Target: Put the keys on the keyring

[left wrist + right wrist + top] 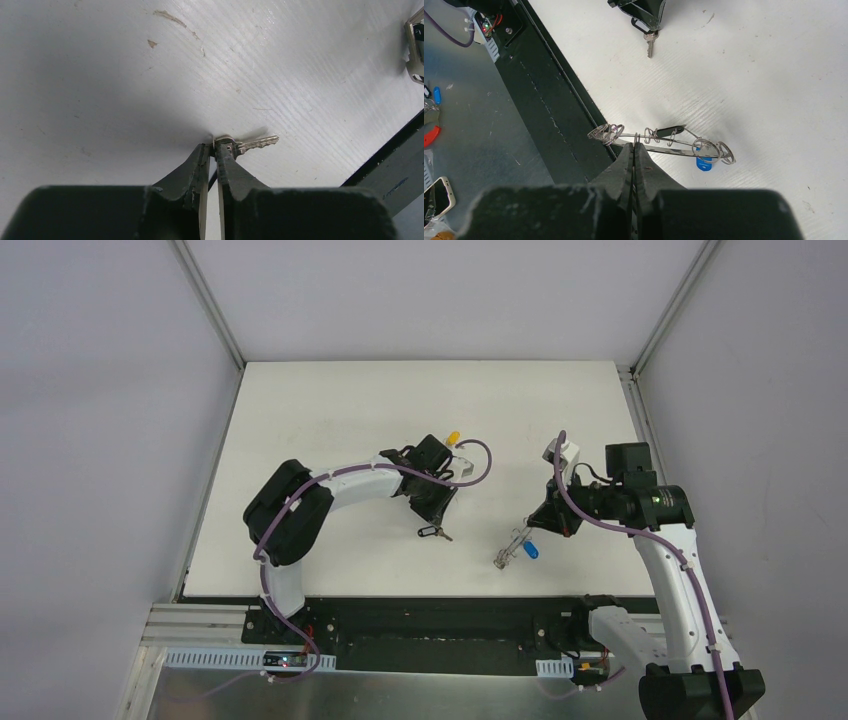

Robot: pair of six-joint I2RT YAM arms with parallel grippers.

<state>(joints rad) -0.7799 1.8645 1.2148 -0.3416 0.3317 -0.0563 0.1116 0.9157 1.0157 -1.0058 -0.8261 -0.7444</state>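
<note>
My left gripper (432, 523) is shut on the black head of a small key (438, 534), low over the white table. In the left wrist view the gripper (214, 148) pinches the head and the silver blade (257, 144) sticks out to the right. My right gripper (634, 145) is shut on the rim of the grey keyring (674, 146) and holds it edge-on well above the table. A blue key (704, 163) and a black key (671, 132) hang at the ring. The ring (508, 552) lies right of the left gripper. A yellow key (453, 438) lies behind the left wrist.
A black rail (549, 100) runs along the table's near edge, close under the keyring. Below it is a metal shelf with a phone (439, 197) and small items. The left gripper and its key (650, 44) show at the top of the right wrist view.
</note>
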